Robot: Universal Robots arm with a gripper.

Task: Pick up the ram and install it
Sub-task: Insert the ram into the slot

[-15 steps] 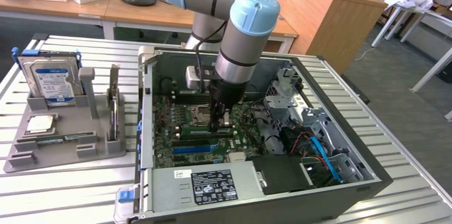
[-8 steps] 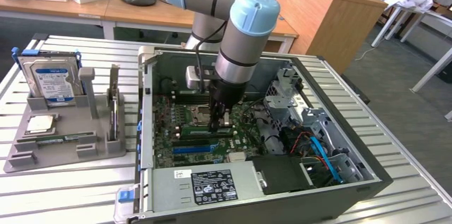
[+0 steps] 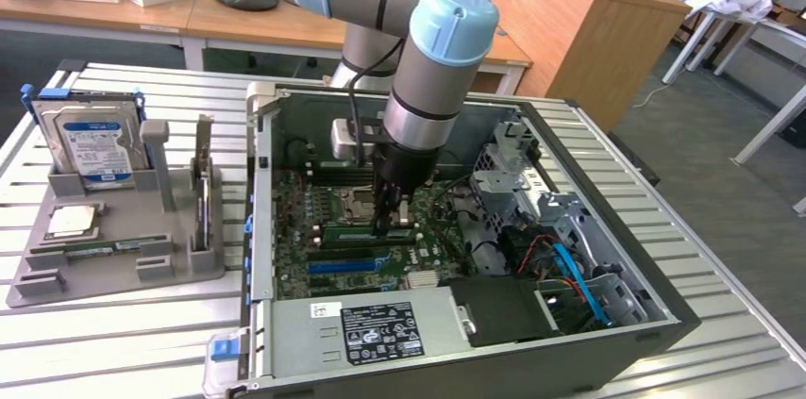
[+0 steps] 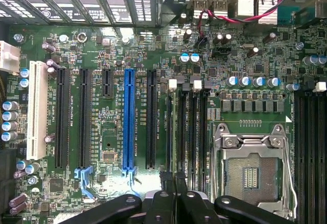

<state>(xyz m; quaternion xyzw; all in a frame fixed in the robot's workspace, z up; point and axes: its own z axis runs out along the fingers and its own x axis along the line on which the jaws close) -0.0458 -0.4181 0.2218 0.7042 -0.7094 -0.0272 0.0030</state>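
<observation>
My gripper [image 3: 392,222] reaches down into the open computer case [image 3: 655,324], over the motherboard's memory slots [image 4: 186,132]. The ram [image 3: 359,234], a narrow green stick, stands on edge along a slot right under the fingertips. The black fingers [image 4: 166,198] are shut together on its upper edge. In the wrist view the gripper [image 4: 174,180] sits at the near end of the slots, beside the empty processor socket [image 4: 253,173]. A second green stick [image 3: 101,248] stands on edge in the grey holder tray [image 3: 113,281] outside the case.
The tray at the exterior view's left also carries a silver hard drive [image 3: 94,144] and a small square processor chip [image 3: 72,220]. A power supply [image 3: 365,328] fills the case's near side, drive cages and cables [image 3: 567,267] its right. Expansion slots [image 4: 127,121] lie beside the memory slots.
</observation>
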